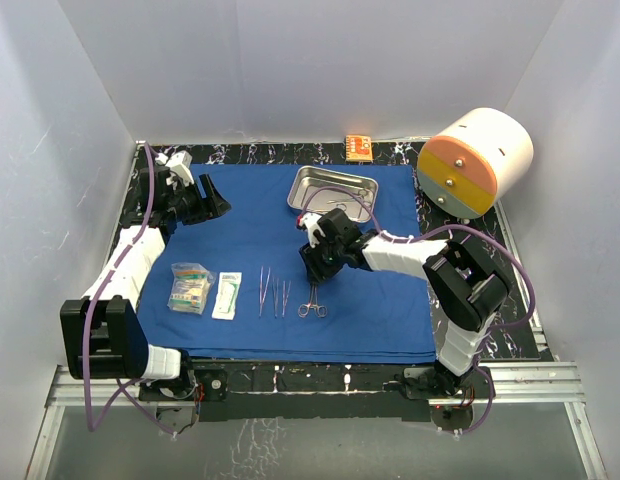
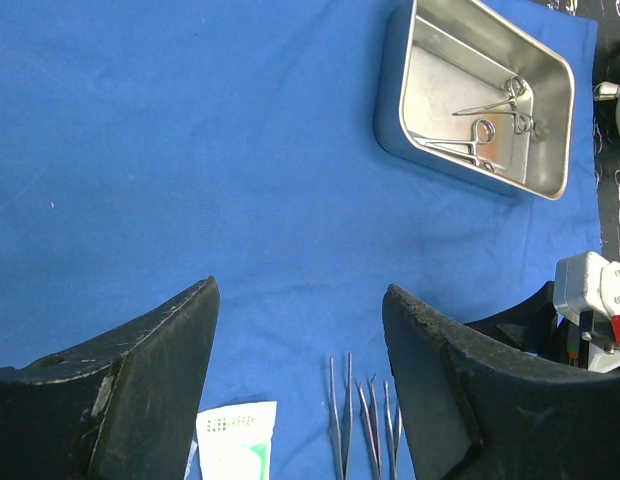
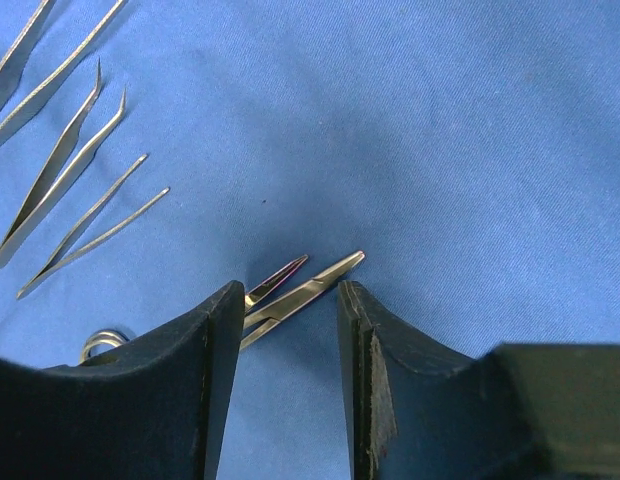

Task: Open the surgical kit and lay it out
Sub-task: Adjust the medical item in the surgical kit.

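Mid-layout, the right gripper (image 3: 288, 300), jaws narrowly parted, straddles a clamp (image 3: 305, 285) on the blue cloth (image 1: 250, 220) beside the forceps (image 1: 273, 292). The left gripper (image 2: 300, 290) hovers wide, empty. Next, likely: fetching two clamps (image 2: 480, 140) from the tray (image 2: 388, 110).

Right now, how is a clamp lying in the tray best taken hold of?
Probably across its slim shank, near the ring handles, coming straight down: the clamp lies flat on the floor of the steel tray, whose raised walls block a sideways approach.

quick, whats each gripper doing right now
Left gripper: open, holding nothing.
Right gripper: open, jaws astride the clamp lying on the blue cloth, not gripping it.
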Robot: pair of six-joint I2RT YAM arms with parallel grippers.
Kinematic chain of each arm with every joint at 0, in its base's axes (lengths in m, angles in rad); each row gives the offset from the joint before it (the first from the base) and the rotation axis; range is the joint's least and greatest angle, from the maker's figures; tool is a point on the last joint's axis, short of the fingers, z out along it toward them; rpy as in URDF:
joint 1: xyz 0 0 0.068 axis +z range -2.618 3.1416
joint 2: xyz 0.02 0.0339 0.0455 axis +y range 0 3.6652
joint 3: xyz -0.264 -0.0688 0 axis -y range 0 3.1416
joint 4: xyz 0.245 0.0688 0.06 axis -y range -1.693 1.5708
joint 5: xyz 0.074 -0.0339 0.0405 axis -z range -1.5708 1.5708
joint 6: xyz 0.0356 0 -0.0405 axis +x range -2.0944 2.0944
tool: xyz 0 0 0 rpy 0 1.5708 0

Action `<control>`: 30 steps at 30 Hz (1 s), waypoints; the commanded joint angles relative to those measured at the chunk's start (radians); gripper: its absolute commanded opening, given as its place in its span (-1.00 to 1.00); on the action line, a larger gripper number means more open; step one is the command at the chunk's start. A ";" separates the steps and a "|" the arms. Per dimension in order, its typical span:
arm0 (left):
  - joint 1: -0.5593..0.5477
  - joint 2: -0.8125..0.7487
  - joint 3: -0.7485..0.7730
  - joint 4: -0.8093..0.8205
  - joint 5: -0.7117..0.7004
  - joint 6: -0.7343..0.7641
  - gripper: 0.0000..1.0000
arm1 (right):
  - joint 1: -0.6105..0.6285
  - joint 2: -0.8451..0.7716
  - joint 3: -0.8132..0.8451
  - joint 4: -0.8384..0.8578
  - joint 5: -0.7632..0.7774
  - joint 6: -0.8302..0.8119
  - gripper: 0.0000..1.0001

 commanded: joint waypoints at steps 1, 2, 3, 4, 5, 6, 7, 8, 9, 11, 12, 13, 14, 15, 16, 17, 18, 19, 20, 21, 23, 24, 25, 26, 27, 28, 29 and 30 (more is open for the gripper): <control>0.009 -0.031 -0.009 0.017 -0.002 0.016 0.31 | 0.016 0.004 -0.006 0.036 0.020 0.015 -0.21; 0.008 -0.032 -0.010 0.017 -0.002 0.016 0.31 | 0.018 0.006 -0.005 0.036 0.020 0.015 -0.22; 0.009 -0.033 -0.011 0.017 -0.002 0.016 0.31 | 0.020 0.007 -0.005 0.036 0.019 0.017 -0.22; 0.008 -0.035 -0.013 0.017 -0.003 0.016 0.31 | 0.022 0.007 -0.004 0.036 0.019 0.018 -0.23; 0.009 -0.036 -0.015 0.018 -0.004 0.016 0.31 | 0.025 0.008 -0.003 0.037 0.022 0.018 -0.23; 0.009 -0.036 -0.017 0.019 -0.005 0.016 0.31 | 0.026 0.010 -0.001 0.037 0.023 0.019 -0.24; 0.009 -0.039 -0.019 0.020 -0.006 0.016 0.31 | 0.026 0.010 0.001 0.037 0.025 0.020 -0.24; 0.010 -0.040 -0.021 0.021 -0.006 0.016 0.32 | 0.025 0.010 0.002 0.037 0.026 0.022 -0.24; 0.009 -0.040 -0.022 0.021 -0.006 0.016 0.32 | 0.027 0.009 0.002 0.037 0.029 0.022 -0.24; 0.009 -0.040 -0.024 0.021 -0.006 0.016 0.32 | 0.027 0.007 0.003 0.037 0.032 0.024 -0.25; 0.009 -0.039 -0.024 0.021 -0.006 0.016 0.32 | 0.028 0.006 0.004 0.037 0.034 0.025 -0.25; 0.009 -0.038 -0.024 0.021 -0.006 0.016 0.32 | 0.027 0.004 0.004 0.037 0.035 0.024 -0.25; 0.009 -0.036 -0.024 0.022 -0.005 0.016 0.32 | 0.028 0.003 0.005 0.037 0.036 0.025 -0.25; 0.009 -0.034 -0.024 0.021 -0.005 0.016 0.32 | 0.029 0.003 0.008 0.036 0.036 0.026 -0.26; 0.009 -0.032 -0.022 0.021 -0.004 0.016 0.32 | 0.029 0.004 0.010 0.036 0.035 0.026 -0.26; 0.009 -0.031 -0.022 0.021 -0.003 0.016 0.32 | 0.030 0.003 0.011 0.036 0.034 0.024 -0.26; 0.010 -0.031 -0.022 0.022 -0.003 0.016 0.32 | 0.029 0.001 0.010 0.036 0.033 0.026 -0.26; 0.009 -0.031 -0.022 0.023 -0.003 0.016 0.32 | 0.029 -0.001 0.010 0.036 0.032 0.024 -0.26; 0.009 -0.031 -0.022 0.023 -0.004 0.017 0.32 | 0.030 -0.005 0.010 0.036 0.035 0.024 -0.26; 0.010 -0.032 -0.022 0.023 -0.005 0.017 0.32 | 0.029 -0.010 0.009 0.037 0.038 0.023 -0.26; 0.009 -0.035 -0.024 0.020 -0.007 0.020 0.32 | 0.029 -0.018 0.010 0.036 0.049 0.021 -0.24; 0.009 -0.036 -0.023 0.020 -0.009 0.023 0.32 | 0.029 -0.022 0.010 0.035 0.054 0.018 -0.23; 0.009 -0.037 -0.024 0.019 -0.010 0.025 0.32 | 0.029 -0.025 0.011 0.033 0.060 0.016 -0.20; 0.009 -0.037 -0.023 0.017 -0.011 0.026 0.32 | 0.029 -0.026 0.013 0.031 0.066 0.013 -0.19; 0.009 -0.037 -0.021 0.016 -0.011 0.028 0.33 | 0.028 -0.040 0.017 0.029 0.074 0.008 -0.17; 0.009 -0.036 -0.018 0.012 -0.011 0.032 0.34 | 0.027 -0.060 0.020 0.027 0.082 -0.001 -0.14; 0.010 -0.036 -0.015 0.005 -0.012 0.036 0.34 | 0.027 -0.071 0.023 0.027 0.090 -0.007 -0.13; 0.009 -0.034 -0.010 -0.007 -0.017 0.041 0.35 | 0.028 -0.081 0.026 0.025 0.101 -0.018 -0.12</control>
